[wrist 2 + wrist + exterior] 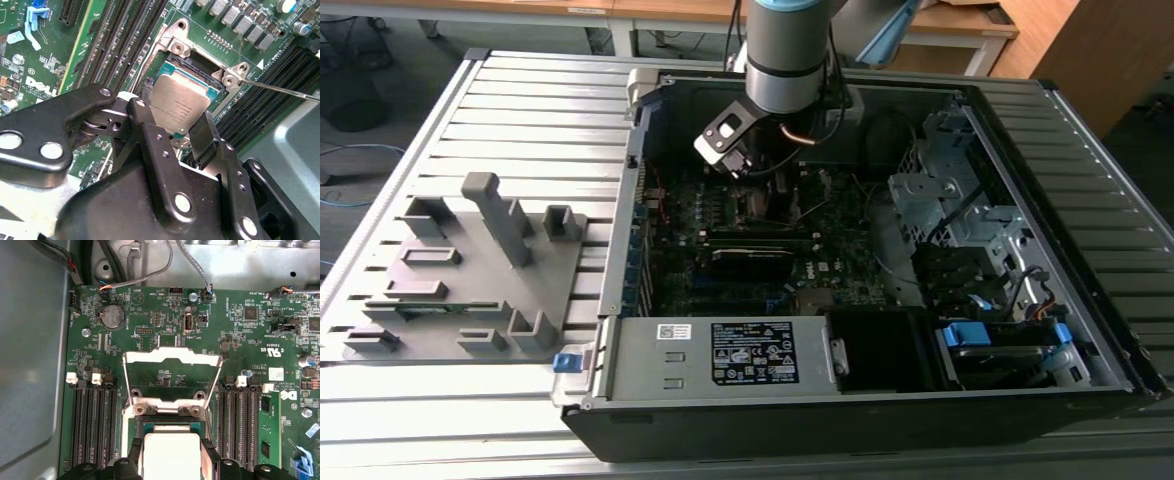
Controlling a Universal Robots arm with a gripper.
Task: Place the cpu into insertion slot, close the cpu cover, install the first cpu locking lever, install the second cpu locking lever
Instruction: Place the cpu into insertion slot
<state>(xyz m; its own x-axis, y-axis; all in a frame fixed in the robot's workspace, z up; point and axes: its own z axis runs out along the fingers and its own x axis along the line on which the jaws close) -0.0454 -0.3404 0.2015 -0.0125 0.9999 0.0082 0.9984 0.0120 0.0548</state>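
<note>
The cpu (181,102), a flat square chip with a dull silver top, sits between the two black fingers (146,131) of my gripper (172,127), which is shut on its opposite edges. It hangs tilted just over the insertion slot (196,62), whose dark centre and silvery rim show past the chip. In the first wrist view the cpu (171,452) is held by the gripper (171,462) right at the insertion slot (172,424). The cpu cover (172,356) stands swung open behind the slot. In the exterior view the gripper (744,170) reaches down into the case.
Long black memory slots (92,425) flank the socket on both sides. A thin lever wire (280,89) sticks out beside the socket. The open computer case (620,230) lies on a slatted table, with a grey fixture (467,270) at the exterior view's left. Cables (150,270) run along the board's edge.
</note>
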